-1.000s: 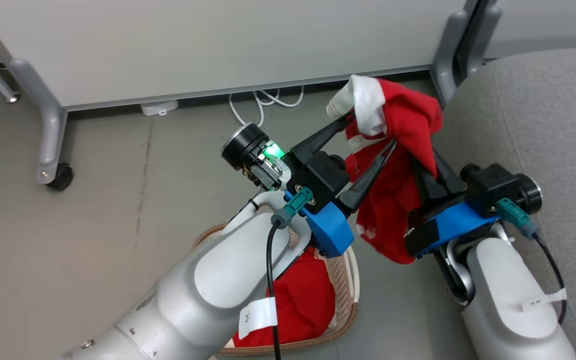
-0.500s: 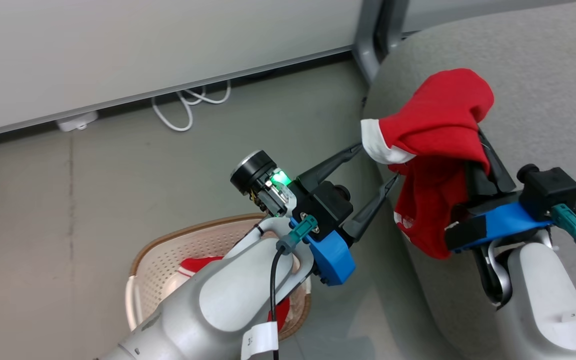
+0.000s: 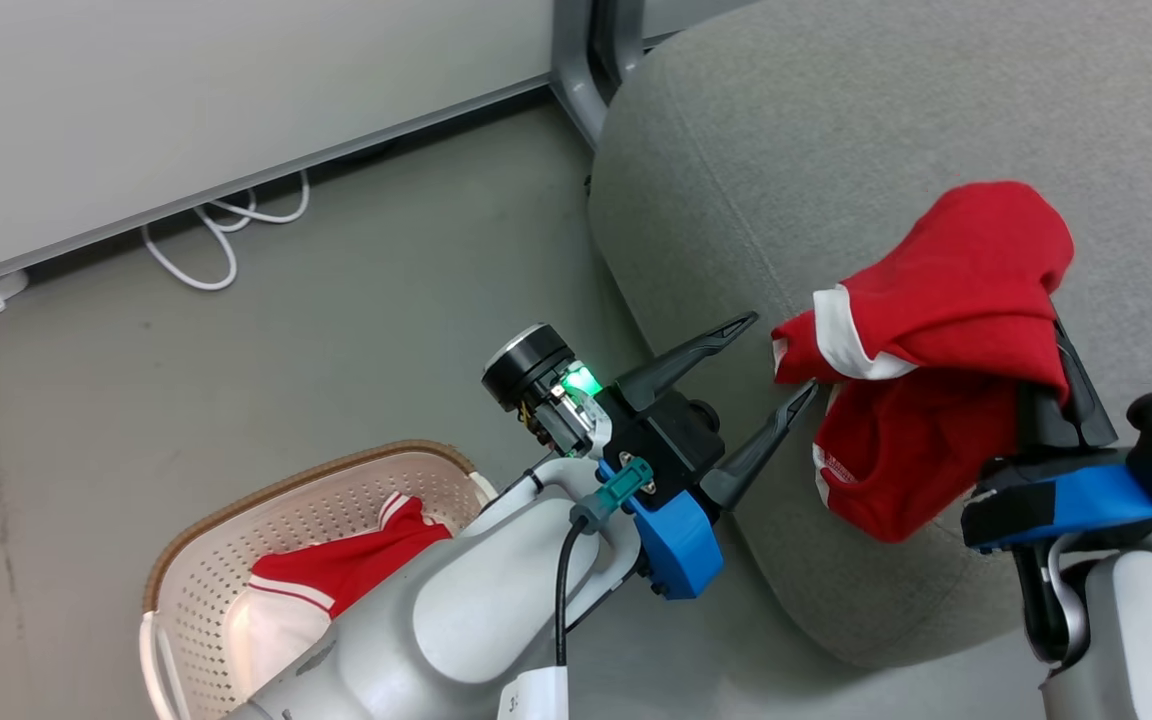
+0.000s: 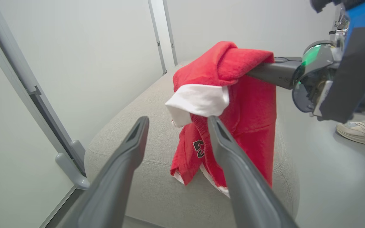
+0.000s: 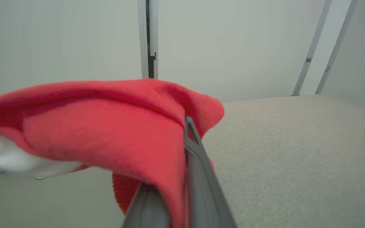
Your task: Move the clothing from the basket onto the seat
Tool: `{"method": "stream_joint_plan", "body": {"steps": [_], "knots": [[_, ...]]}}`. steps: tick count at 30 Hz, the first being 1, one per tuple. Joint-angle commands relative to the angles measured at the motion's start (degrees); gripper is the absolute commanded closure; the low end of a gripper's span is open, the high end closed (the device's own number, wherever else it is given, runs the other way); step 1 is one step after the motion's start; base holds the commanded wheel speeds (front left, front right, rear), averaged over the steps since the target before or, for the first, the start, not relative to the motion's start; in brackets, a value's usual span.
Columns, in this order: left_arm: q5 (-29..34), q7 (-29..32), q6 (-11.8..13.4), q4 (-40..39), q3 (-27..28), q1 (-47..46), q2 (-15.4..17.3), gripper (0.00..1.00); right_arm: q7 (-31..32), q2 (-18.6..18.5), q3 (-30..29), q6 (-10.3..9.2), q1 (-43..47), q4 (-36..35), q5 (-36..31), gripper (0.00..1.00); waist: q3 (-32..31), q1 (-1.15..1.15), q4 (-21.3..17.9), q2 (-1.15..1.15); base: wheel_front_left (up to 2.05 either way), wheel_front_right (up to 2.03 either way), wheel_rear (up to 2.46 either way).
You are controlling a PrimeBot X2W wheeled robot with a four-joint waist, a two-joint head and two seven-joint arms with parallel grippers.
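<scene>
The smooth grey floor (image 3: 356, 320) carries an oval cream perforated plastic basket (image 3: 316, 505) at seven o'clock. A large grey fabric-upholstered sofa (image 3: 836, 120) stands at two o'clock. Looped white cables (image 3: 201, 287) lie at ten o'clock.

Head camera looking down, wrist cameras close, all sharing seat (image 3: 836, 110)

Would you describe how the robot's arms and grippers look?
Both arms have pale grey shells. The left gripper and right gripper have long tapered dark fingers and black bodies on blue mounts. The left wrist carries a teal plug, a black cable and a green light.
</scene>
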Motion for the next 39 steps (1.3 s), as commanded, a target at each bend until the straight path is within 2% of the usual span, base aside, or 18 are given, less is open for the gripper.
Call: {"method": "stream_joint_plan", "body": {"steps": [1,7,12,17,23,27,29,30,32,39], "knots": [[0.44,-0.15,-0.05,0.08,-0.14,0.44,0.12,0.0,-0.08,0.18,-0.64,0.01,0.98,-0.64,0.73,1.0,0.36,0.0,-0.94,0.0,0.0,0.0,0.0],[0.6,-0.15,0.11,-0.46,0.2,-0.09,0.0,0.0,-0.07,0.37,-1.13,0.01,2.11,-1.15,1.09,1.0,0.87,0.0,-1.22,0.0,0.0,0.0,0.0],[1.14,-0.15,0.31,-1.16,0.61,-1.1,0.2,0.0,-0.07,0.51,-0.94,0.01,-0.36,-2.04,1.29,1.0,2.33,0.0,-0.5,0.0,0.0,0.0,0.0],[1.94,-0.15,0.62,-1.53,1.17,-2.52,1.03,0.0,-0.07,0.46,-1.42,0.01,-5.77,-3.81,1.65,1.0,5.76,0.0,0.24,0.0,0.0,0.0,0.0],[2.93,0.04,0.69,-1.8,1.21,-4.98,1.72,0.0,-0.07,-1.41,-3.53,0.01,-14.72,-5.71,1.95,1.0,10.89,0.0,1.21,0.0,0.0,0.0,0.0],[3.89,0.6,0.59,-2.42,1.09,-7.52,2.57,0.0,-0.07,-3.84,-7.27,0.01,-23.24,-6.82,2.32,1.0,15.69,0.0,2.06,0.0,0.0,0.0,0.0],[4.8,0.92,0.58,-3.62,0.92,-9.56,3.17,0.0,-0.08,-6.69,-10.52,0.01,-29.14,-6.87,2.27,1.0,19.49,0.0,2.84,0.0,0.0,0.0,0.0],[4.8,0.92,0.58,-3.62,0.92,-9.56,3.17,0.0,-0.08,-6.69,-10.52,0.01,-29.14,-6.87,2.27,1.0,19.49,0.0,2.84,0.0,0.0,0.0,0.0],[5.41,1.33,0.54,-4.6,0.82,-11.02,3.59,0.0,-0.07,-9.0,-12.95,0.01,-32.94,-6.79,2.36,1.0,22.2,0.0,3.36,0.0,0.0,0.0,0.0],[7.14,2.51,0.8,-7.73,0.78,-15.22,4.98,0.0,-0.06,-17.6,-18.72,0.01,-41.37,0.46,2.41,1.0,29.66,0.0,4.9,0.0,0.0,0.0,0.0]]}}
